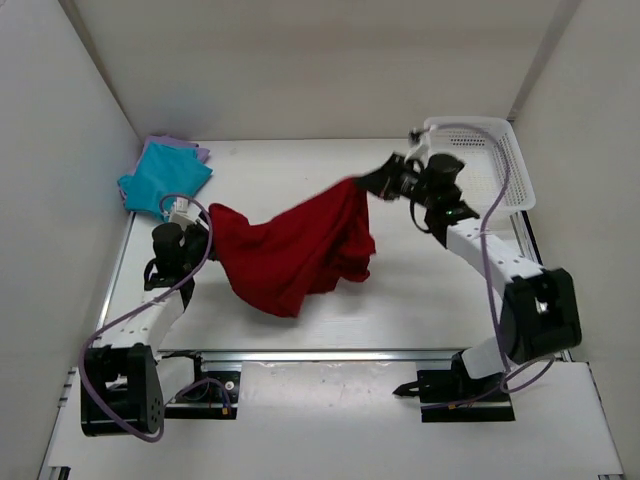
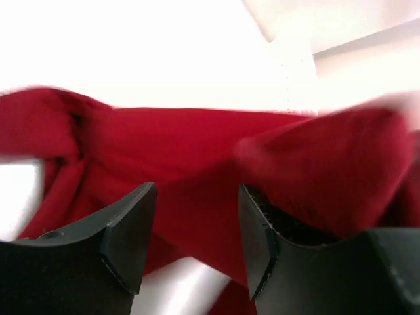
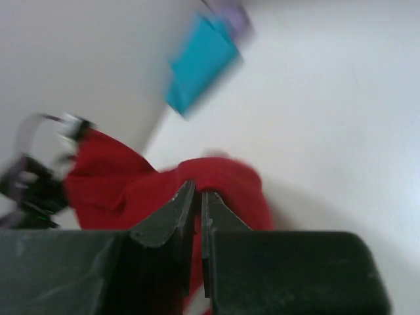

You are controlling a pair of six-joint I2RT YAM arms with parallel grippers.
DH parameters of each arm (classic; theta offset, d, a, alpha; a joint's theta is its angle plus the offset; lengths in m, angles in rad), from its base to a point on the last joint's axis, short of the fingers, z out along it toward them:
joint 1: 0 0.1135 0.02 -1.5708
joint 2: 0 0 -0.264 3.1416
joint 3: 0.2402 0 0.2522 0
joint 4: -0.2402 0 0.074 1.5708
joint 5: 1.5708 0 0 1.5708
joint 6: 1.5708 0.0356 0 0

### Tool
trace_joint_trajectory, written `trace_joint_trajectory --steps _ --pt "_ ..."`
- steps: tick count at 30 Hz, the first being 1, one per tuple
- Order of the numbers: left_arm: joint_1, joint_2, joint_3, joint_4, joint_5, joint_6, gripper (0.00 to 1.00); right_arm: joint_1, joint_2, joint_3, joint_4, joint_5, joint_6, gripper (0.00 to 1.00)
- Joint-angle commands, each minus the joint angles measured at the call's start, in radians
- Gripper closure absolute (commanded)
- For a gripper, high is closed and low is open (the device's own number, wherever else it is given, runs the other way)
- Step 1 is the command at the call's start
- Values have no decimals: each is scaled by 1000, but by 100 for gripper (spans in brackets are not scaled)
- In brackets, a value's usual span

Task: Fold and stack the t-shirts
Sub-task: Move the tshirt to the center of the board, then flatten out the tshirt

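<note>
Tabletop (image 1: 400, 300) white, walls (image 1: 300, 60) pale, red t-shirt (image 1: 300, 250) centre

I was looking at a flat white table (image 1: 420, 300). At its far left corner lay a folded lavender purple fabric t-shirt (image 1: 192, 150), with a folded teal blue fabric t-shirt (image 1: 165, 178) on top of it. A white plastic mesh basket (image 1: 505, 165) sat at the far right corner. A dark red fabric t-shirt (image 1: 295, 250) sagged over the middle; I could not tell whether it touched.

Parted tool (image 2: 195, 200) — dark red t-shirt (image 2: 190, 141) bunched beyond
</note>
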Motion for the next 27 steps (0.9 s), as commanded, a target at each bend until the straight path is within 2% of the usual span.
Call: trace_joint_trajectory --steps 1,3,6,7,8,11,13,14,16,18,19,21,22,24,25,27 --pt "-5 52 -9 -47 23 7 37 -42 32 -180 195 23 93 100" --pt "-59 112 -23 19 4 -24 37 -74 87 -197 209 34 106 100" --pt "-63 247 1 88 18 -82 37 -137 185 -99 132 -18 112 97" --pt "-50 287 3 114 36 -106 37 -145 207 -61 105 -18 100 90" --pt "-37 316 8 161 42 -149 37 -148 208 -32 56 6 95 75" --pt "-45 312 37 146 7 -153 38 -117 169 -5 -142 167 -79 48" --pt "-65 258 47 30 -63 -41 37 -91 115 -45 -205 256 -123 44" --pt "-115 213 66 -13 -139 38 38 -84 83 -126 -189 267 -115 44" --pt "-203 151 80 -151 -261 135 37 -68 21 -262 -126 262 -80 63" --pt "-321 107 77 -223 -377 197 36 -27 -48 -408 -77 261 -84 96" --pt "-336 93 54 -225 -372 196 36 23 -61 -433 -89 262 -92 100" --pt "-294 94 -4 -158 -288 148 37 122 -62 -468 -138 290 -164 98" --pt "-266 93 -35 -119 -249 118 37 204 -59 -475 -177 330 -175 95" --pt "-244 93 -54 -108 -238 114 37 339 -48 -504 -176 365 -178 71" --pt "-246 93 -51 -119 -237 120 37 367 -27 -518 -149 364 -183 59" --pt "-243 97 -48 -128 -234 130 36 427 18 -522 -105 336 -144 51"
